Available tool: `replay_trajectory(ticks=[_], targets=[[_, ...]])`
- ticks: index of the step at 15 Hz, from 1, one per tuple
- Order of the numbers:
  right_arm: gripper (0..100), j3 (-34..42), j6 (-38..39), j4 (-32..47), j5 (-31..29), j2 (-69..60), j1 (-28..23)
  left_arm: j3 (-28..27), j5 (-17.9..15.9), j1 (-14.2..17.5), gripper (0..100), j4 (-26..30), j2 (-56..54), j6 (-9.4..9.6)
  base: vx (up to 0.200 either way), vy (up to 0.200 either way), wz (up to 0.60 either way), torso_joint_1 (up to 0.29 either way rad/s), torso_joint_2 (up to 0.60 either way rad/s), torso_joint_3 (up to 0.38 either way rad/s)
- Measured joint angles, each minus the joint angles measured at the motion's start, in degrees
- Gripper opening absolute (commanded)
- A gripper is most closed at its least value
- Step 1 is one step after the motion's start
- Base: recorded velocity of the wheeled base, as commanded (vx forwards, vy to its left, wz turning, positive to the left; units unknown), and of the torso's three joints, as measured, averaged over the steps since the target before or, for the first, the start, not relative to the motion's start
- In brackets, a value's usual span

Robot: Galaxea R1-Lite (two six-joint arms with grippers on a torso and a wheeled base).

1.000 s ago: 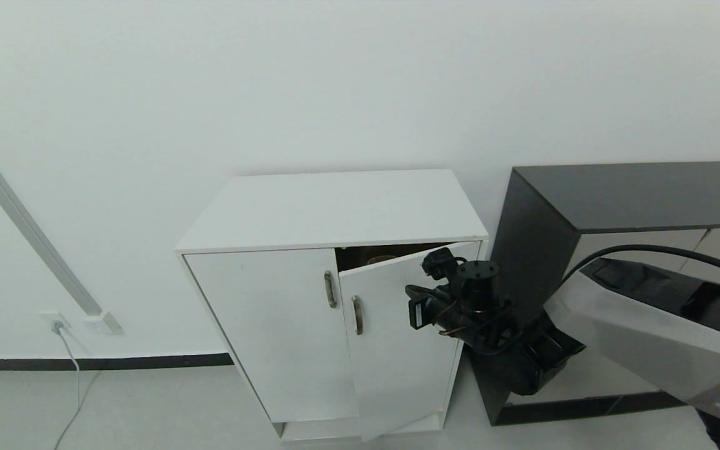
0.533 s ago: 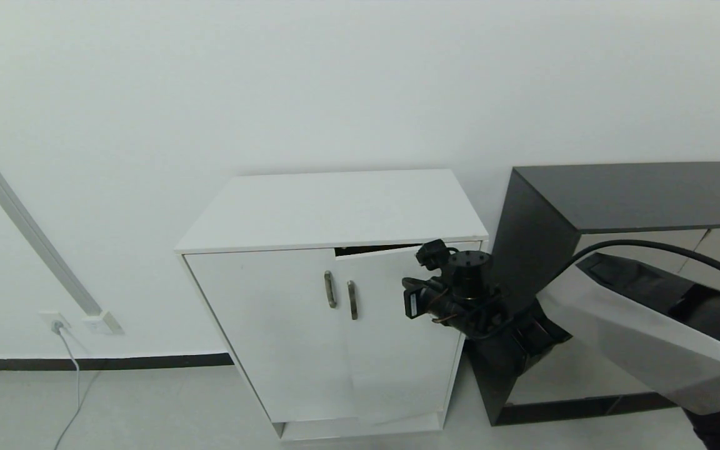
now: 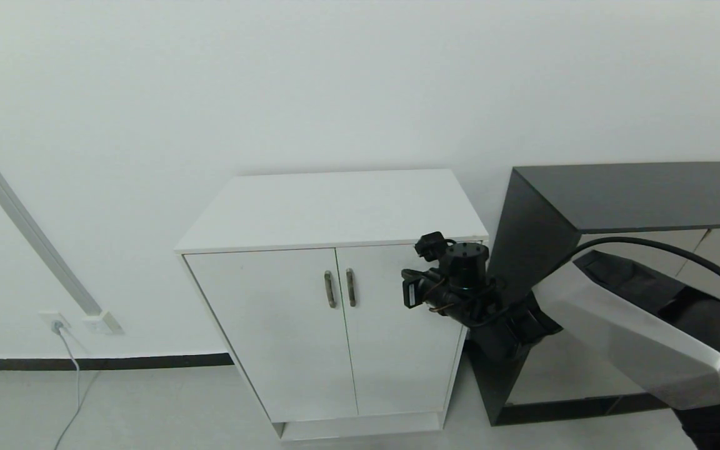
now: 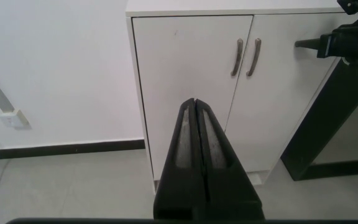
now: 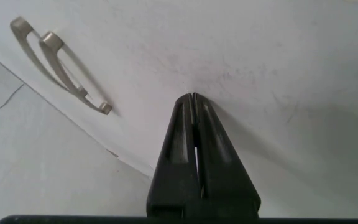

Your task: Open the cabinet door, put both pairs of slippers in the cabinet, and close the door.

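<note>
A: Jaws?
B: Pressed together on both arms, holding nothing. R gripper [image 5: 193,99] tip against R door [image 3: 397,350], used as blunt pusher.
A: Door?
B: Flush w/ L door [image 3: 272,325], handles [image 3: 339,288] paired; cabinet [image 3: 335,206] shut.
A: L gripper [image 4: 194,106]?
B: Parked well back, clear of door swing.
A: Slippers?
B: Presumably inside; task looks near done.

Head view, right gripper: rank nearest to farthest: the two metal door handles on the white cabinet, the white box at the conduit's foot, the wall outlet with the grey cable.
From the right gripper:
1. Right door's metal handle, just to the gripper's left.
2. Left door's metal handle, the next one over.
3. White box at the conduit's foot, on the wall, far left.
4. Wall outlet with the grey cable, farthest left.
</note>
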Motion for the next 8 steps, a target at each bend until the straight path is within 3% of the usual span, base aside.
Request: replay_trajectory(ticks=[8], targets=[[0,0.00,-0.20,0.13,-0.35,-0.11,-0.05,0.00,0.00,0.00,0,0.00,0.00,-0.11,0.000,0.000,0.00,0.000,0.00,0.000]])
